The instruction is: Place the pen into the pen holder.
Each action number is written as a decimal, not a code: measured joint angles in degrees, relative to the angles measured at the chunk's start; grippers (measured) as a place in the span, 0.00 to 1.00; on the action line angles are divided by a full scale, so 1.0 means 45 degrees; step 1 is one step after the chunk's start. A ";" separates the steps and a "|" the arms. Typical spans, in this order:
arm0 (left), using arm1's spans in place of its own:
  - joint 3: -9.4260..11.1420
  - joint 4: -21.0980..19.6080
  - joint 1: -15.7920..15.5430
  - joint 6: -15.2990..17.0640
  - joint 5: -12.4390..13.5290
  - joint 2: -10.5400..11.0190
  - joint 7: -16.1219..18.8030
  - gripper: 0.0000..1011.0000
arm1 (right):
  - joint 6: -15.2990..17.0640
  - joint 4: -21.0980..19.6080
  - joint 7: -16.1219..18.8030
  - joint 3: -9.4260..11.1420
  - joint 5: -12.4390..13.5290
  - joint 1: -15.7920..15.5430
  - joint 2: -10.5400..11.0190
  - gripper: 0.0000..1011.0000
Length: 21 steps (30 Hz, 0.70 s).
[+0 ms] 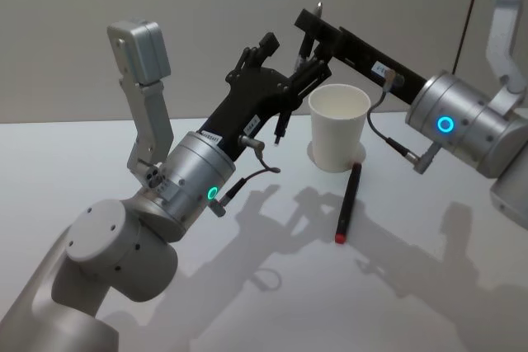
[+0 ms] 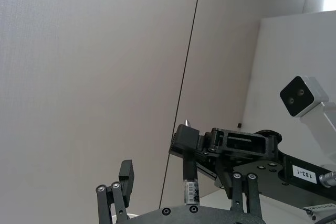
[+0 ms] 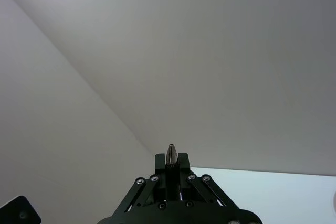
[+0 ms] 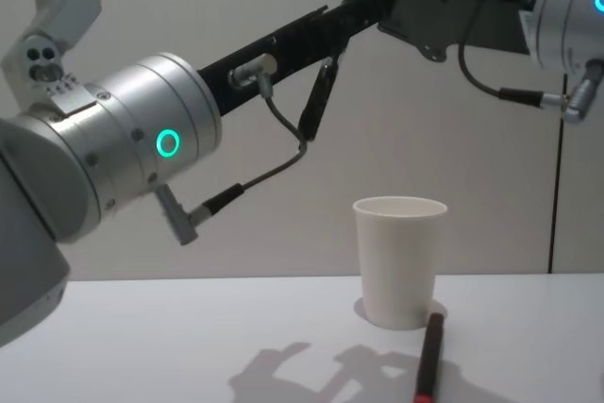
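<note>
Head view showed the pen holder standing upright on the white table, mouth up, and only its plain white inner wall could be seen within it. Just beside its base, on the near right, a red-and-black marker lay flat. Its long axis ran from the cup toward the near edge, with the red end nearest. Whether it touched the cup could not be told.

The pen was in the air, high above the table and to the left of the pen holder, not over its mouth. It stood close to upright with a slight lean. Its pointed metal tip was up and its labelled barrel hung down.

The right gripper reached in from the right and was clamped on the pen just below that tip, which poked out past its fingers. The left gripper came up from the near left with its fingers spread wide, one on each side of the hanging barrel and apart from it, gripping nothing.
</note>
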 joint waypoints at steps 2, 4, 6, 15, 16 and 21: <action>0.0011 0.0000 0.0000 -0.0002 -0.0002 -0.0002 -0.0002 0.99 | -0.0136 -0.0030 -0.0083 0.0015 -0.0038 -0.0005 0.0034 0.13; 0.0058 -0.0014 0.0000 -0.0014 -0.0010 -0.0005 -0.0049 0.99 | -0.0321 -0.0017 -0.0239 0.0084 -0.0098 -0.0004 0.0071 0.13; 0.0070 -0.0027 0.0000 -0.0025 -0.0014 -0.0012 -0.0084 0.99 | -0.0462 -0.0036 -0.0311 0.0113 -0.0132 -0.0005 0.0109 0.13; 0.0053 -0.0026 0.0002 -0.0026 -0.0014 -0.0004 -0.0078 0.99 | -0.1723 -0.0369 -0.0673 0.0448 -0.0246 0.0061 0.0305 0.13; 0.0053 -0.0026 0.0002 -0.0026 -0.0015 -0.0004 -0.0076 0.99 | -0.1839 -0.0385 -0.0704 0.0468 -0.0251 0.0066 0.0315 0.13; 0.0046 -0.0022 0.0002 -0.0024 -0.0014 0.0001 -0.0069 0.99 | -0.2718 -0.0538 -0.0975 0.0690 -0.0319 0.0137 0.0403 0.13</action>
